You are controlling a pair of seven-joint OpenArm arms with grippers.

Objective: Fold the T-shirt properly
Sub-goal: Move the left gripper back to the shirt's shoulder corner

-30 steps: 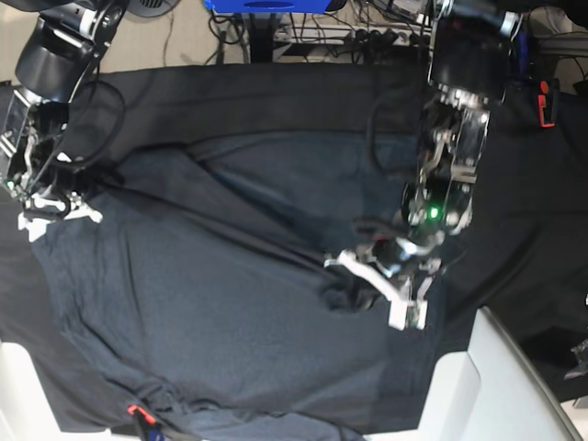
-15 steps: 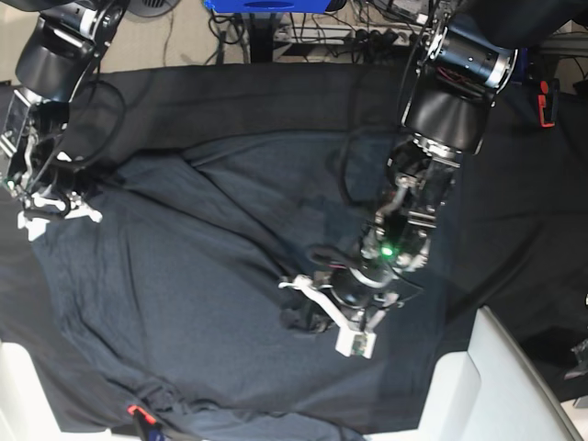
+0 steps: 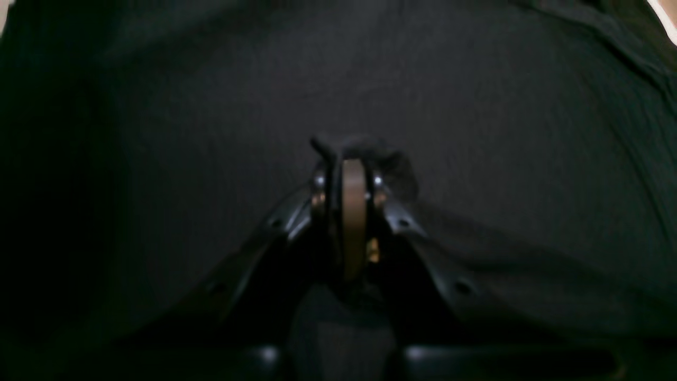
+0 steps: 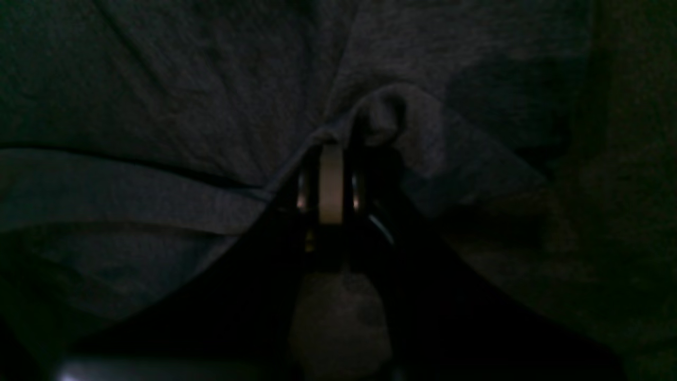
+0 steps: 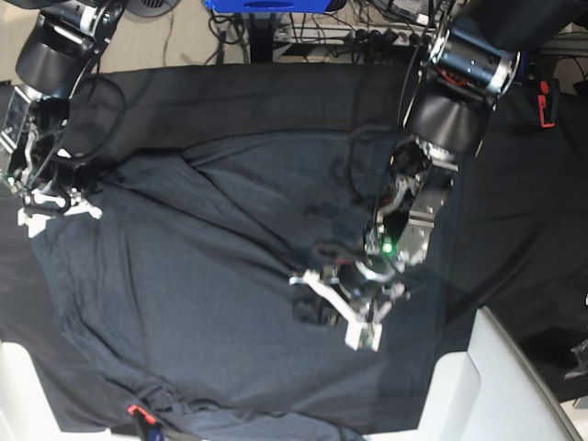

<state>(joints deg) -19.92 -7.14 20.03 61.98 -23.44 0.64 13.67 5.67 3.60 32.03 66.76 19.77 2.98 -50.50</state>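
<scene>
**A:** How are the two arms posed?

**B:** In the base view the left arm reaches down from the top right, bent over the middle of the spread cloth, a green light glowing on its wrist. Its left pincer (image 5: 335, 308) sits low on the fabric, white fingers clamped on a small dark bunch of the T-shirt (image 5: 202, 294). The left wrist view shows the jaws pressed together with a nub of cloth poking out past the tips. The right arm hangs at the far left edge; the right pincer (image 5: 57, 204) is closed on the shirt's edge there — the right wrist view shows a rolled fold of knit caught between its jaws.

**A:** Where does the T-shirt lie?

**B:** Spread across most of the counter (image 5: 276, 96), from the left edge to about three-quarters of the way across, its lower hem near the bottom of the frame.

**A:** Any containers?

**B:** None that I can make out.

**A:** And the textures?

**B:** The shirt is soft charcoal-grey knit, slightly bluish, with long diagonal creases running from the upper left toward the gripped bunch. The counter's black cloth looks smoother and darker. A white panel (image 5: 501, 386) fills the lower right corner — beside it the shirt ends.
</scene>
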